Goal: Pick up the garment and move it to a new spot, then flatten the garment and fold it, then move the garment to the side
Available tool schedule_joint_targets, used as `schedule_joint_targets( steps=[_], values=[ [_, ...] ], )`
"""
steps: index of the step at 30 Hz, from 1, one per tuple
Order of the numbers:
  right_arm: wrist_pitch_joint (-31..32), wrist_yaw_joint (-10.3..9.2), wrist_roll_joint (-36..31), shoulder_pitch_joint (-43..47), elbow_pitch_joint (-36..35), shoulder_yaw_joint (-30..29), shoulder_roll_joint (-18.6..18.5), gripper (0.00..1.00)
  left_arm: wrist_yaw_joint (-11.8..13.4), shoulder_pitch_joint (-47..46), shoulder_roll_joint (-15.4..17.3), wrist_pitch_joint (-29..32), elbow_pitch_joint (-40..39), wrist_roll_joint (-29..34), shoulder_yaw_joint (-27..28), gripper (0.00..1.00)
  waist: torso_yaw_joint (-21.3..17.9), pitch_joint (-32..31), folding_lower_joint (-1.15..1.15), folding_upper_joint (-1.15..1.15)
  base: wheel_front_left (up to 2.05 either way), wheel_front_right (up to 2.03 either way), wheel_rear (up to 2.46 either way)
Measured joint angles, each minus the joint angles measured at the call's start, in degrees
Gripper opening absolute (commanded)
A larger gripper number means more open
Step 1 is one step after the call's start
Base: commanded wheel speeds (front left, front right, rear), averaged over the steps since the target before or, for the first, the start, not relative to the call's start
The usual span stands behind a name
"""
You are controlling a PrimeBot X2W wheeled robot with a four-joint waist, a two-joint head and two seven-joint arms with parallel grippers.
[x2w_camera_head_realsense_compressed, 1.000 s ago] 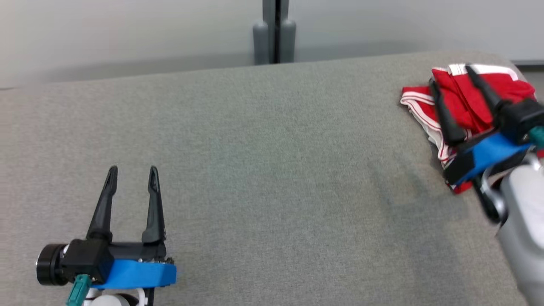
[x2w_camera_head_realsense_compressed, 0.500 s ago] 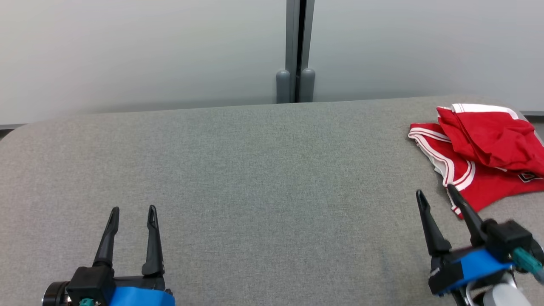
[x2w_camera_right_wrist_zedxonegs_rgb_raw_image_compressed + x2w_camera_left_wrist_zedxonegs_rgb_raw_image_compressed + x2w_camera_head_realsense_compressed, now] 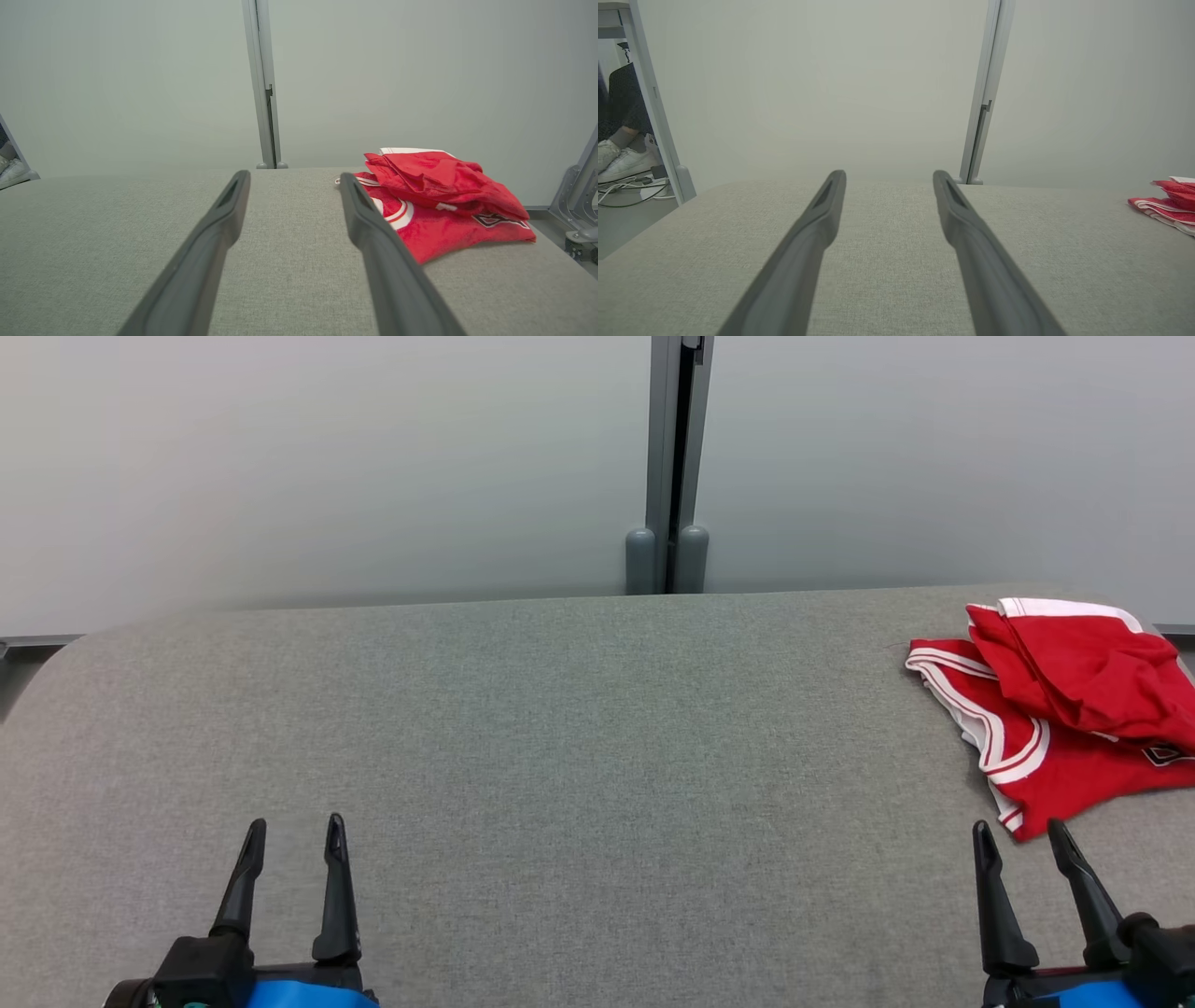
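Found the garment point(image 3: 1064, 709) lying loosely bunched, red with white trim, ahead of the right gripper point(image 3: 1018, 829) and a little to its right, clear of both fingertips. Saw one crumpled layer heaped on a flatter one, with a dark printed mark on the lower layer. Looking along the right gripper's own fingers, placed the cloth just past the right-hand fingertip, its near edge partly hidden behind that finger. Read the right gripper as released: fingers spread, nothing between them. Read the left gripper point(image 3: 295, 821) the same way, spread wide and grasping nothing, with the garment well apart from it, far off to its right. Noted a grey fabric-covered surface point(image 3: 560, 728) under both grippers and under the cloth. Beyond both pairs of fingertips, made out pale wall panels point(image 3: 327, 476) joined by a grey upright post point(image 3: 674, 467). Far to the left of the left gripper, past the surface's edge, caught a person's white shoe point(image 3: 621, 161) and some cables point(image 3: 630, 193) on the floor.
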Motion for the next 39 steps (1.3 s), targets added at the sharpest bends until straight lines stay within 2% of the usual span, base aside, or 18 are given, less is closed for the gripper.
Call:
schedule_joint_targets(
  steps=[11,30,31,35,39],
  values=[
    [1.98,0.00,-0.56,1.57,-3.46,-0.34,1.35,1.00,-0.56,-0.14,0.00,0.00,0.65,-0.02,0.40,1.00,0.47,-0.10,0.00,0.00,0.00,0.00,0.00],
    [2.38,0.00,0.74,1.53,-2.52,1.05,1.49,1.00,-0.65,-0.68,-0.05,0.00,1.24,0.24,0.90,1.00,0.91,0.13,0.00,0.00,0.00,0.00,0.00],
    [2.41,0.00,0.73,1.55,-2.09,1.07,1.53,0.00,-0.63,-0.54,-0.08,0.02,1.65,0.20,0.91,0.00,0.92,0.13,0.00,0.00,0.00,0.00,0.00],
    [2.66,-0.01,0.87,1.67,0.03,1.13,1.80,0.00,-0.63,0.75,-0.32,0.41,3.92,-0.04,0.93,0.00,0.92,0.14,0.01,0.00,0.00,0.00,0.00],
    [3.24,-0.01,4.85,1.63,0.74,1.22,1.86,0.00,-0.63,0.87,-0.36,1.87,4.65,-3.87,1.32,0.00,0.91,0.16,0.01,0.00,0.00,0.00,0.00]
  ],
)
